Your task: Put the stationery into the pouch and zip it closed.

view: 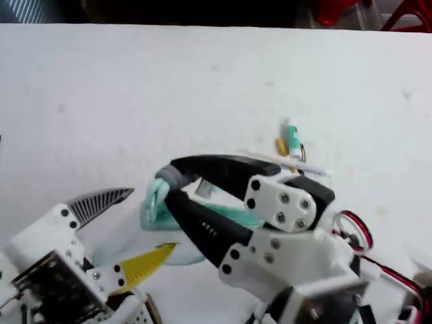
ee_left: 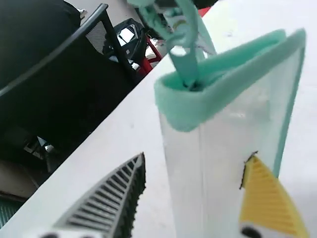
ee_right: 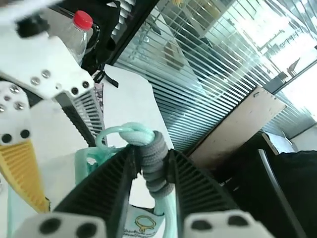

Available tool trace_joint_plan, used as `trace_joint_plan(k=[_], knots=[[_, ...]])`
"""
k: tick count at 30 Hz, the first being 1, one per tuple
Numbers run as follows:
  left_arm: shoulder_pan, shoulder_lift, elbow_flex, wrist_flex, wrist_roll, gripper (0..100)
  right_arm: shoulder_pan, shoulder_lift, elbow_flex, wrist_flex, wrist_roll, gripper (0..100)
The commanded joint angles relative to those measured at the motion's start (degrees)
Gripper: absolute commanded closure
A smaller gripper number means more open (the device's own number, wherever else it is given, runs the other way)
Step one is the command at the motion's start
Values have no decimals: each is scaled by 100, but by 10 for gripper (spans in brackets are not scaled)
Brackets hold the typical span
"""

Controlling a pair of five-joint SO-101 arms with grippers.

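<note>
Gripping the grey zip cord [ee_right: 151, 159] of the teal-edged pouch [ee_left: 220, 141], my right pincer [view: 172, 183] was clamped shut on it. My left pincer [view: 152, 219] stood open, w/ yellow and grey fingers [ee_left: 267, 203] either side of the pouch. Pouch pos.: near front of worktop [view: 202, 81], between both arms. Stationery [view: 291, 143] lay beyond it, outside the pouch.

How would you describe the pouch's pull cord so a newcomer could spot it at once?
On the white table, find the teal-edged clear pouch near the middle. At its end, pinched in the black-fingered right gripper, is the pull cord: wound grey amid teal neighbours.
</note>
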Motion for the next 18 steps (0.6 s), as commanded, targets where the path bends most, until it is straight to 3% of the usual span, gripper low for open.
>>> trace_joint_plan(k=[1, 8, 14, 18], knots=[[92, 4, 396, -176, -53, 679, -163, -92, -44, -4, 0, 981], [75, -4, 1002, -721, -88, 719, -110, 22, 114, -101, 9, 981], [57, -4, 1899, -1547, -132, 929, 910, 189, 501, -435, 9, 981], [57, -4, 2532, -2207, -422, 945, 1525, 321, 1213, -927, 9, 981]])
